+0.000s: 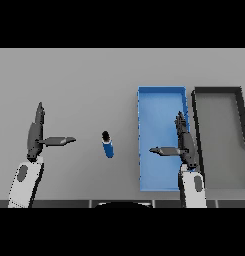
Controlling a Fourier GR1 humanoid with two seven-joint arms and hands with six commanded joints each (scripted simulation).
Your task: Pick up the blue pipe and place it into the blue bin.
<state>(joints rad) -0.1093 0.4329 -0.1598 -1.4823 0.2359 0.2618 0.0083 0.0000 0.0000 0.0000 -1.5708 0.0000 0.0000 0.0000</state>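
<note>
While the blue pipe (108, 143) stands mid-frame, untouched, the right hand (185, 145), fingers straight over the blue bin (161, 95), should approach leftward, thumb wide.

Even, flat light falls on the grey table (94, 75), with faint shadows and no glare.

The surface (84, 80) looks smooth, matt grey. The pipe (108, 146) is smooth blue with a dark end, plastic-like. The blue bin (161, 91) looks matt plastic; the black bin (216, 90) likewise, dull.
</note>
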